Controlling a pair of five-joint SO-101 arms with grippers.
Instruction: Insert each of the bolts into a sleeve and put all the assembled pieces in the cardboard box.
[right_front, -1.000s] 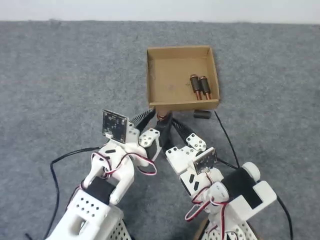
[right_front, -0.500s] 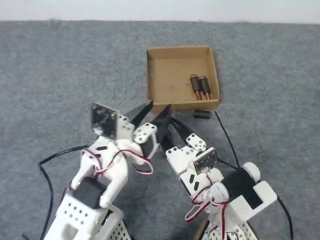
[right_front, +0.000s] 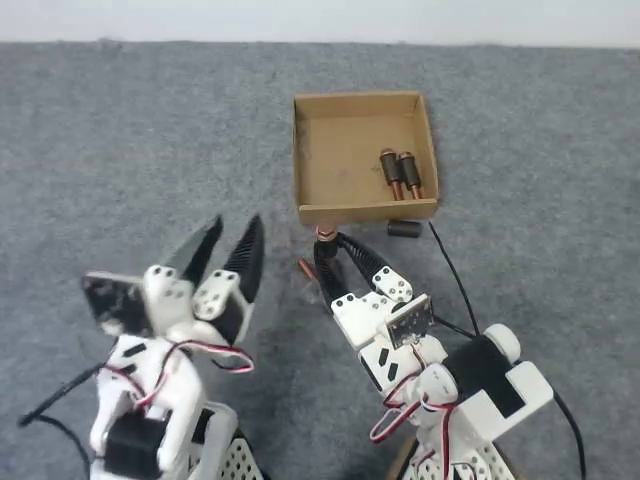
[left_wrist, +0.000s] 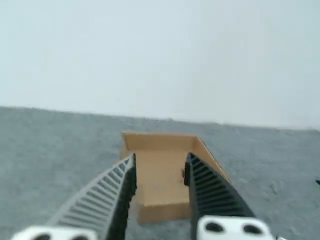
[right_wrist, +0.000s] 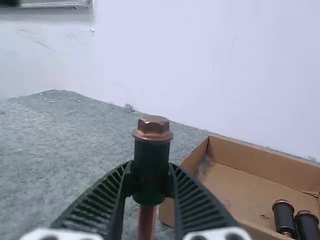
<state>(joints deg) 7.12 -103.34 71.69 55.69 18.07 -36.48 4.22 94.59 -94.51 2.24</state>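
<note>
My right gripper (right_front: 328, 246) is shut on an assembled piece (right_wrist: 150, 165), a copper bolt inside a black sleeve, held upright just in front of the cardboard box (right_front: 300, 150). Its copper head (right_front: 326, 234) shows near the box's front wall. Two assembled pieces (right_front: 400, 173) lie inside the box at its right side, seen also as pieces (right_wrist: 294, 223) in the right wrist view. A loose black sleeve (right_front: 403, 229) lies on the carpet by the box's front right corner. My left gripper (right_front: 228, 245) is open and empty, to the left of the box (left_wrist: 162, 172).
Grey carpet (right_front: 150, 150) covers the table. A black cable (right_front: 455, 280) runs along the carpet on the right. A white wall (left_wrist: 160, 50) stands behind the box.
My left gripper has moved to the left and up, still open. The right gripper still holds the piece in the same place.
</note>
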